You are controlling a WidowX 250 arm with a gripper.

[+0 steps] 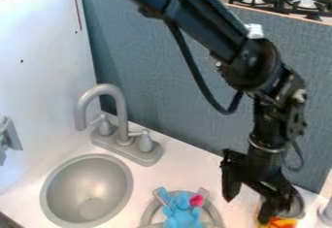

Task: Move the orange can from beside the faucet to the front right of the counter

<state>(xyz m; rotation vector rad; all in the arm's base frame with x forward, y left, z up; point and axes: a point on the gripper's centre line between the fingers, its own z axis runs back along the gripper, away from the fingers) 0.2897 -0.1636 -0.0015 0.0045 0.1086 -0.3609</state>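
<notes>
Black and jointed, the robot arm looms closest, slanting down from the top edge towards the right, with a dark cable looping beneath it. Its hand hangs low over the right part of the worktop, the two fingers spread apart, one to the left and the other lower on the right.

Behind stands a tall blue-grey panel, meeting a white side wall on the left. The white worktop fills the corner between them. Set into its left part is a round grey basin, and just behind that a grey tap curves up from its base between two handles.

Over the top of the panel, at the upper right, I can see a stove with dark grates. Down at the bottom edge, left of the hand, there's a round grey dish with a blue toy lying in it, a bright pink patch near the toy's top.

Right beside the hand's lower finger sits a small silvery container, partly hidden, with an orange and yellow item at its lower front; I can't tell whether the finger touches either.
</notes>
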